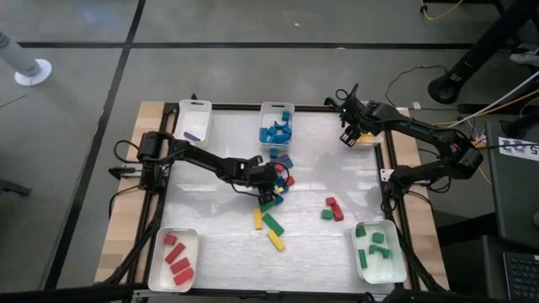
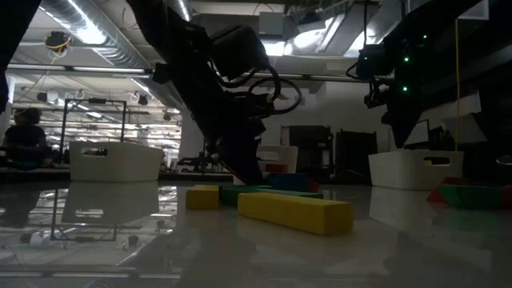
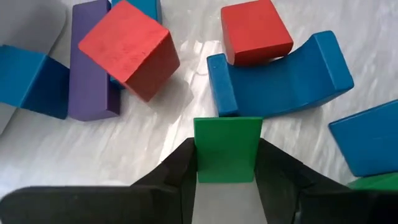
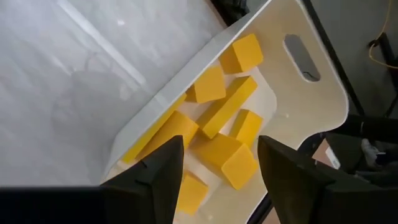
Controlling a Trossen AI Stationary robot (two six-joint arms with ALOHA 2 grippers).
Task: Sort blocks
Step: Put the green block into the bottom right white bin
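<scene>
the left gripper [image 1: 271,192] reaches into the middle of the table [image 1: 219,231], low over a loose cluster of blocks. in its wrist view the two dark fingers [image 3: 180,171] stand on either side of a green block [image 3: 227,149], pressed against its flanks, so the gripper is closed on that block. just beyond it lie a curved blue block [image 3: 286,81] with a red cube [image 3: 255,31] resting at its hollow, a second red cube [image 3: 127,46] tilted against a purple bar [image 3: 90,62], and more blue pieces at the edges.

the right gripper [image 1: 351,135] hovers over the tray of yellow blocks [image 4: 224,112] at the far right corner of the table. its fingers [image 4: 158,171] stand apart with nothing between them.

seen from above, white trays sit around the table: one with blue blocks [image 1: 276,132] at the far middle, one with a purple piece [image 1: 194,135] at the far left, one with red blocks [image 1: 175,259] at the near left, and one with green blocks [image 1: 375,248] at the near right. loose on the table, two yellow bars [image 1: 275,241] and a green bar [image 1: 272,223] lie just near of the left gripper, and a small group of red and green blocks [image 1: 332,209] lies toward the right, well apart from the cluster.

in the low view a long yellow bar [image 2: 294,213] lies nearest the camera, with a second yellow bar, seen end-on, beside it.
</scene>
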